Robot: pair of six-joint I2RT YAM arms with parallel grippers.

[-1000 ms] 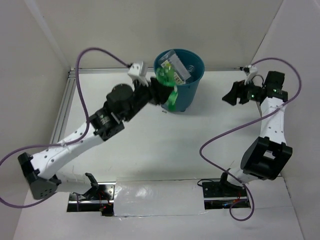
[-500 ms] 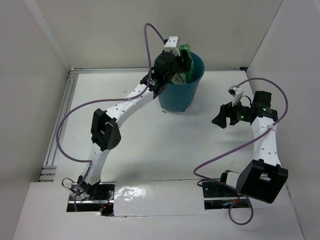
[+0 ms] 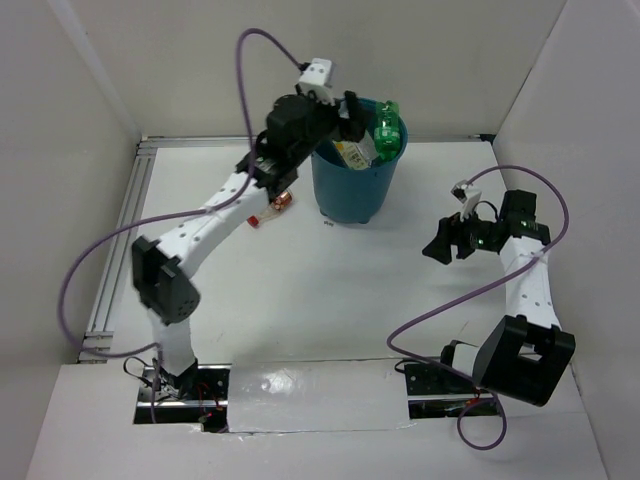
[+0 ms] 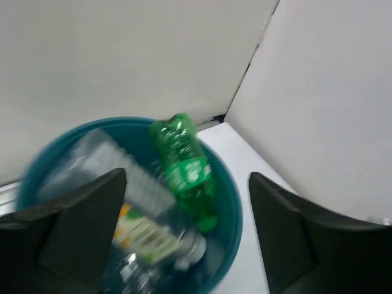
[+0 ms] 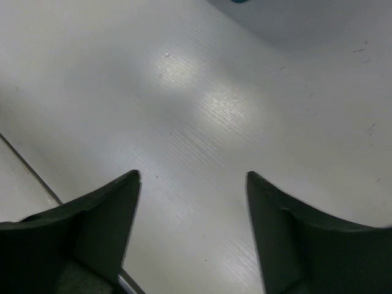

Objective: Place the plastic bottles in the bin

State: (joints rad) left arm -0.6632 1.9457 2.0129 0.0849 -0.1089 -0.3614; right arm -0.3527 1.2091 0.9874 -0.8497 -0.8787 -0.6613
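Observation:
The teal-blue bin [image 3: 357, 180] stands at the back middle of the table. A green bottle [image 3: 388, 131] leans inside it against the right rim, its upper end sticking out; it also shows in the left wrist view [image 4: 184, 164]. Beside it in the bin [image 4: 231, 211] lie a larger clear bottle with a yellow-green label [image 4: 142, 228] and other clear bottles. My left gripper [image 3: 346, 116] is open and empty above the bin's left rim [image 4: 187, 176]. A small bottle with a red-orange label and red cap [image 3: 273, 208] lies on the table left of the bin. My right gripper [image 3: 440, 243] is open and empty.
White walls close in the table at the back and on both sides. The right gripper [image 5: 192, 174] hovers over bare white table to the right of the bin. A metal rail [image 3: 128, 215] runs along the left edge.
The left gripper carried the green bottle up over the bin, opened, and let it drop inside. The left arm has drawn back a little to the left. The right arm shifted slightly.

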